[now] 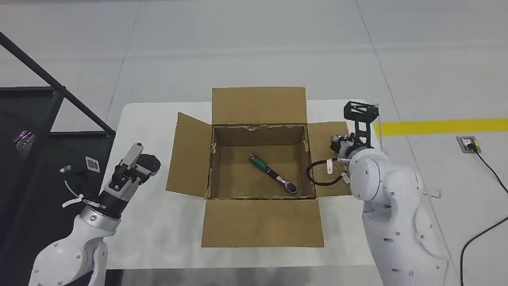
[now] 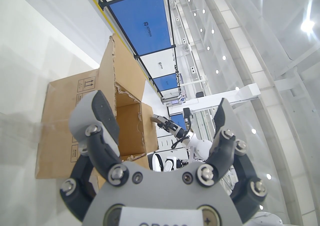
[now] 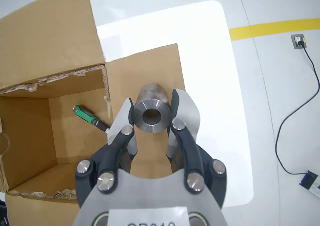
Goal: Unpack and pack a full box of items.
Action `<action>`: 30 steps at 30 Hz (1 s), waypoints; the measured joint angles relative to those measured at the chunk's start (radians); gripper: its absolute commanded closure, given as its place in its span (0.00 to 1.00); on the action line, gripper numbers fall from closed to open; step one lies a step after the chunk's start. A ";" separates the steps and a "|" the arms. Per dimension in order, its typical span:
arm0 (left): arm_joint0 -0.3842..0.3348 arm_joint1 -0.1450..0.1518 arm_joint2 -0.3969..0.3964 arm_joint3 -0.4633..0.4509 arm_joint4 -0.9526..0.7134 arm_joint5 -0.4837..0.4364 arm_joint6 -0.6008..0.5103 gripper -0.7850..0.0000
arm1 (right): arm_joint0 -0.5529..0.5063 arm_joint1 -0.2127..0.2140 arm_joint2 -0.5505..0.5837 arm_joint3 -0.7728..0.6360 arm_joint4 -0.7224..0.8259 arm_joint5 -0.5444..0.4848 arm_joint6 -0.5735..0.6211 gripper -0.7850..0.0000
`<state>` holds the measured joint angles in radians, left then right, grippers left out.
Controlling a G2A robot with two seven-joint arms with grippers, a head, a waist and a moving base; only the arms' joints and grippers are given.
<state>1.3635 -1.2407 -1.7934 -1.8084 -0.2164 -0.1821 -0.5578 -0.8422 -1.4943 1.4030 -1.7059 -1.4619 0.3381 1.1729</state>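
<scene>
Above the box flap (image 3: 155,66), a metal cylinder (image 3: 151,109) was clamped in the right jaws; a slip could be caused by its smooth weight. Left jaws were spread apart.

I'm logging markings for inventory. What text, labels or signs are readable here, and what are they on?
Cardboard box side: two upward arrows sign; other print too small to read.
Left end effector base label: cut off, unreadable.
Right end effector base label: cut off, unreadable.
Blue wall panel: small logo, too blurred to quote.
Metal cylinder: no markings seen.
</scene>
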 measured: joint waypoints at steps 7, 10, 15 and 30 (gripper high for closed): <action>0.000 0.000 0.000 0.000 0.000 0.000 0.000 0.00 | 0.051 0.000 -0.014 0.114 0.013 -0.053 0.062 1.00; 0.000 0.000 0.000 0.000 0.000 0.000 0.000 0.00 | 0.067 0.000 -0.018 0.145 0.020 -0.060 0.062 1.00; 0.000 0.000 0.000 0.000 0.000 0.000 0.000 0.00 | 0.075 0.000 -0.010 0.162 0.026 -0.047 0.050 1.00; 0.000 0.000 0.000 0.000 0.000 0.000 0.000 0.00 | 0.162 0.013 0.130 0.398 -0.030 0.114 -0.032 1.00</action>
<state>1.3635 -1.2407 -1.7934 -1.8084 -0.2164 -0.1821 -0.5579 -0.6801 -1.4810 1.5334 -1.3083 -1.4916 0.4520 1.1410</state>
